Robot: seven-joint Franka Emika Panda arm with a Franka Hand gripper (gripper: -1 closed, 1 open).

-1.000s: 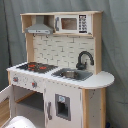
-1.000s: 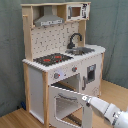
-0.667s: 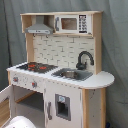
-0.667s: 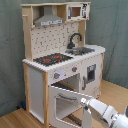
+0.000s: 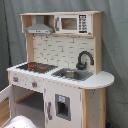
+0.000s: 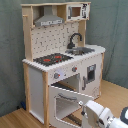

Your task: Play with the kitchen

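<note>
Though the fingers' state cannot be told, the boxy white-and-wood kitchen (image 5: 60, 75) (image 6: 62, 60) stands tall.

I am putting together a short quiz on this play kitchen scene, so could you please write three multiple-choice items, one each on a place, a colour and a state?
1. Where does the black faucet stand on the kitchen?
A. behind the sink
B. on the stovetop
C. on the hood

2. What colour are the burners?
A. blue
B. red
C. green

3. How is the oven door?
A. shut
B. removed
C. open

Answers:
1 A: it rises at the sink's back edge.
2 B: red rings show on the black stovetop.
3 C: it hangs lowered forward in the second exterior view.
</note>
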